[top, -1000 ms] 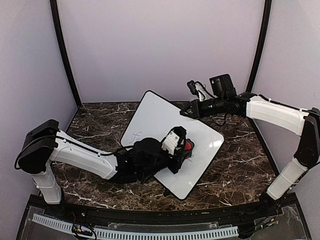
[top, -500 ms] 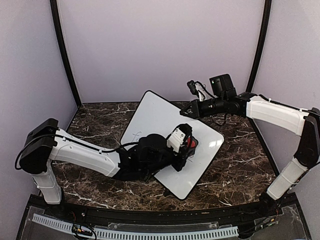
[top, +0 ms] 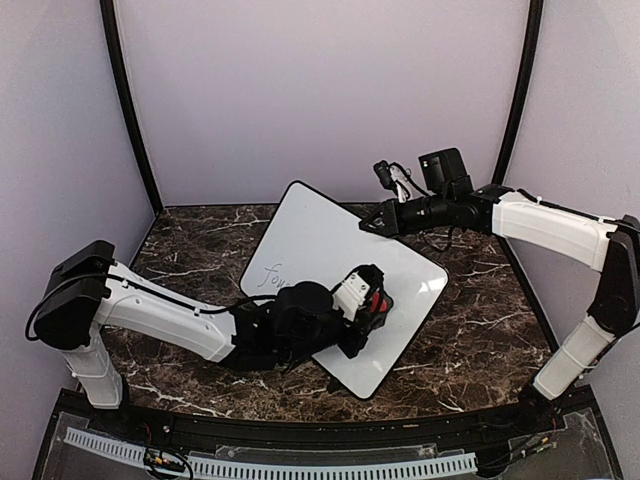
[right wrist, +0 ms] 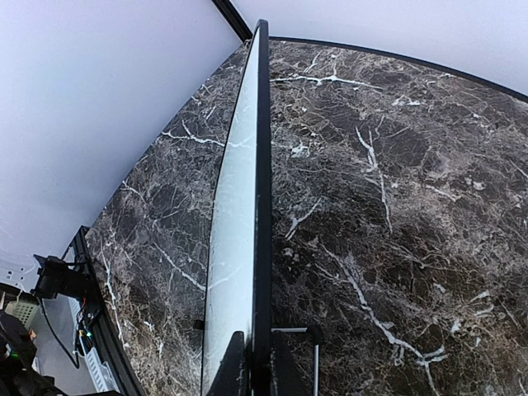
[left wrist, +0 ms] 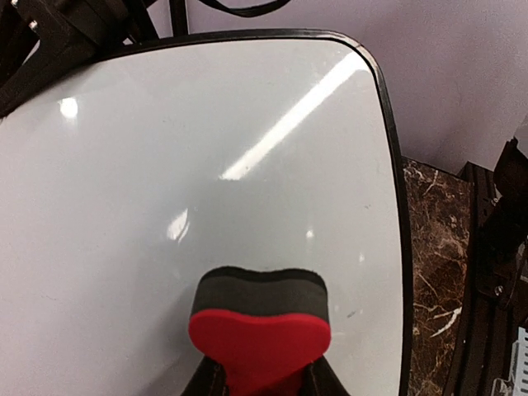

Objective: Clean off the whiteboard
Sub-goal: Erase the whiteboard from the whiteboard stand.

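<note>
Left claw [top: 372, 303] holds red eraser [left wrist: 260, 334] against whiteboard [top: 320, 235] near illegible handwriting [top: 272, 271].

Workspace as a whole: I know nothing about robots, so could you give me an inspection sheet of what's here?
Surface: dark marble tabletop, white veins.
Job's things: whiteboard, faint handwriting near its left edge; red eraser against its face.
Clutter: nothing seen.
End effectors: left end effector shut on the red eraser; right end effector shut on the whiteboard's rim.
Cables: black cable along the left arm; wires by the right wrist.
Surroundings: pale walls, black poles.
</note>
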Action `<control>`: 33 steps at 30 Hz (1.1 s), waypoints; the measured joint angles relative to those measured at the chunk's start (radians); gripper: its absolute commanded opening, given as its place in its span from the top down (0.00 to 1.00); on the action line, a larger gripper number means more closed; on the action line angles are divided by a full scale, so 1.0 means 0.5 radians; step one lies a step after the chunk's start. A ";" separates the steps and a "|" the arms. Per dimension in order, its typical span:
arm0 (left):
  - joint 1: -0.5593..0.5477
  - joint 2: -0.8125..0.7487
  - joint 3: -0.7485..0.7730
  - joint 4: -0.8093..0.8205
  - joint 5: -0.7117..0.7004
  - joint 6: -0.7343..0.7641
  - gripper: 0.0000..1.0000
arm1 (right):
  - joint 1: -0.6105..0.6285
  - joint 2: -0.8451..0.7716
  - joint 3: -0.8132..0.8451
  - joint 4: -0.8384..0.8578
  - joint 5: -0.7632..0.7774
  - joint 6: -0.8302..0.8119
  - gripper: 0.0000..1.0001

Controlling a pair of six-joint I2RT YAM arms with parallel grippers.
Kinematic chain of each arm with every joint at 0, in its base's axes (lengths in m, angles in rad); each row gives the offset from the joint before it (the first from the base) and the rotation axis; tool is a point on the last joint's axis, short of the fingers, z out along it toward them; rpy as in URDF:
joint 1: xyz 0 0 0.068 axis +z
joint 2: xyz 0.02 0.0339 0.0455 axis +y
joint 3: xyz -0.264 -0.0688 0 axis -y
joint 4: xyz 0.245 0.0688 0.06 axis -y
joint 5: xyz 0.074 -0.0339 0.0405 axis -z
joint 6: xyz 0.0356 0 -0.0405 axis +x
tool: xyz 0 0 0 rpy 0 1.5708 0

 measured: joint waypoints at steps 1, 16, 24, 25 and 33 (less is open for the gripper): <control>-0.012 -0.008 -0.032 -0.005 0.005 -0.009 1.00 | 0.000 0.000 0.000 0.000 0.000 -0.002 1.00; 0.014 0.021 0.109 -0.082 0.008 -0.001 1.00 | 0.000 0.003 0.001 0.004 0.000 -0.011 1.00; 0.061 0.037 0.208 -0.098 -0.030 0.015 1.00 | 0.000 0.003 0.001 0.008 -0.002 -0.011 1.00; 0.061 0.037 0.208 -0.098 -0.030 0.006 1.00 | 0.000 0.004 0.001 0.008 -0.002 -0.011 1.00; -0.002 0.017 0.097 -0.117 -0.079 -0.045 1.00 | 0.000 0.008 0.001 0.008 -0.001 -0.011 1.00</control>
